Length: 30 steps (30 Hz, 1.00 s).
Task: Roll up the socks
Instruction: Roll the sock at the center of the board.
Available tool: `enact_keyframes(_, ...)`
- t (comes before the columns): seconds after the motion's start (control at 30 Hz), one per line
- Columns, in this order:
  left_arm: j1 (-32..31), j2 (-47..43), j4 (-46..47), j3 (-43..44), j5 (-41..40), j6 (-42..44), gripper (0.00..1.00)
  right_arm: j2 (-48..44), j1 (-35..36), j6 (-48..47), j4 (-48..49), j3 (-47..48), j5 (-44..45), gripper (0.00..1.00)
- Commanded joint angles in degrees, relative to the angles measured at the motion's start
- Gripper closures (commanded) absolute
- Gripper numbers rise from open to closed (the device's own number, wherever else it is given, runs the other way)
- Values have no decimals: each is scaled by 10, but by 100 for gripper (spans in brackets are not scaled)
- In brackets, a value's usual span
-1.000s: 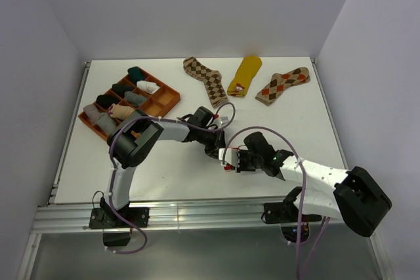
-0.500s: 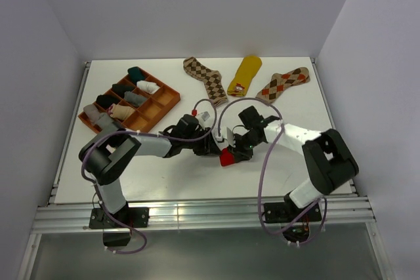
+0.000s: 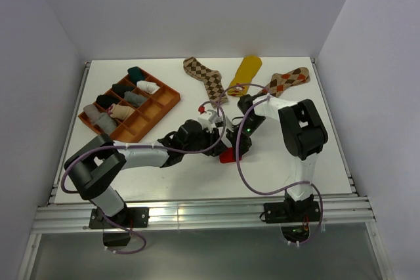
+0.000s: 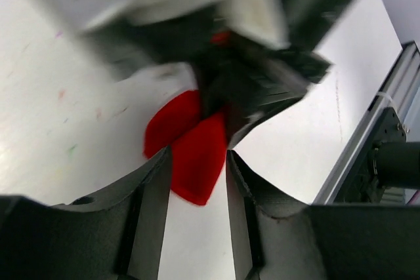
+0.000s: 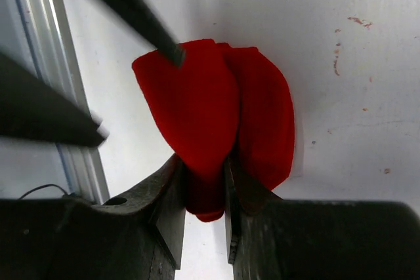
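The red sock (image 5: pixel 216 109) lay bunched on the bench (image 5: pixel 341 31) straight ahead of the right gripper (image 5: pixel 205 191). That gripper's fingers stood narrow, pinching one fold at the sock's near edge, while the rest bulged out beyond the fingertips in two soft lobes. The left gripper (image 4: pixel 198 157) faced the sock from the far side with its fingers parted; a lobe lay beyond their tips, apparently unpinched. The sock looked light, limp and a little springy, a thin knit that would likely sag, slide out of a loose pinch and uncurl if released. A hold would probably serve best across all the layers at the thick folded middle, since a single outer edge would likely just peel away.
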Motion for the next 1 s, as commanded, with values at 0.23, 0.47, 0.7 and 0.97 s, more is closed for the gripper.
enact_keyframes(0.23,-25,57,-18,66,20,102,53,42,0,1,-41,18,39,82)
enact_keyframes(0.47,-26,77,5,47,47,94,53,42,-1,18,-34,16,46,82)
enact_keyframes(0.7,-27,89,6,36,72,85,54,40,-1,35,-22,17,49,82)
enact_keyframes(0.97,-27,99,22,24,111,83,52,41,-1,49,-16,18,54,82)
